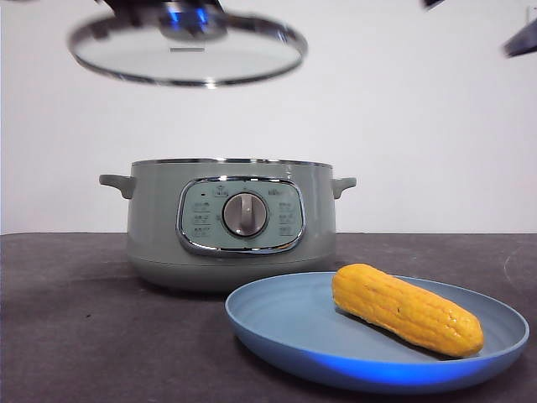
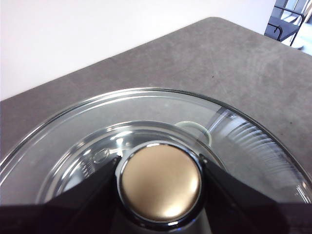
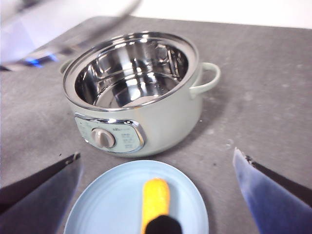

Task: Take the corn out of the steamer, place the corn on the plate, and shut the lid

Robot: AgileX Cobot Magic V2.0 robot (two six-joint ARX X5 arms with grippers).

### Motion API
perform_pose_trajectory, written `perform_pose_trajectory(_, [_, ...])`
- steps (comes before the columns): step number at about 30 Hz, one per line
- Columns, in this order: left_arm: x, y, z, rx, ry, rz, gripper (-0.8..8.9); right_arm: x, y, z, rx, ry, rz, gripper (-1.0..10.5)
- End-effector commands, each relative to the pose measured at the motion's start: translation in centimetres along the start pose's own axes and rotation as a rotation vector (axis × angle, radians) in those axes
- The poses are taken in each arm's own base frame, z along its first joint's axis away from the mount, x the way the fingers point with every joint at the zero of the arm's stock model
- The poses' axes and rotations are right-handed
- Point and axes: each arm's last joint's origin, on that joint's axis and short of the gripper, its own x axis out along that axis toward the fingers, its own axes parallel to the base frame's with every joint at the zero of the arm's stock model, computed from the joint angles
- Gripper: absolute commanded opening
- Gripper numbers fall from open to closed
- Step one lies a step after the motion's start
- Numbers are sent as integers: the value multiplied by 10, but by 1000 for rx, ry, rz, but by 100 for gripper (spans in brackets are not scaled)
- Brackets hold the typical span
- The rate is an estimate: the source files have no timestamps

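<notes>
The glass lid (image 1: 186, 50) hangs tilted in the air above the left side of the steamer (image 1: 159, 227). My left gripper (image 2: 161, 187) is shut on the lid's (image 2: 146, 112) round knob (image 2: 161, 181). In the right wrist view the steamer (image 3: 165, 122) stands uncovered and its steel bowl is empty. The yellow corn (image 1: 407, 309) lies on the light-blue plate (image 1: 285, 323) in front of the pot, to the right. My right gripper (image 3: 157, 155) is open, high above the plate (image 3: 107, 204) and corn (image 3: 156, 197), holding nothing; its dark tips (image 1: 522, 38) show at the front view's top right corner.
The dark grey table (image 1: 67, 336) carries only the pot and plate. A white wall stands behind. A dark metal frame (image 2: 287, 22) sits beyond the table's far corner.
</notes>
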Motion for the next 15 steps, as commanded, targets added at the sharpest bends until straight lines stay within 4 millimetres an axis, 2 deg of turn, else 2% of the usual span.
perform_pose_trajectory(1, [17,4,6,27,-62,-8,-7,-12,-2,-4,6,-15,-20,540])
perform_pose_trajectory(7, [55,12,-8,27,-63,-6,-7,-21,-3,-7,6,-17,-38,540])
perform_pose_trajectory(15, [78,16,-18,28,-65,-4,-8,-21,-3,-8,6,0,-40,540])
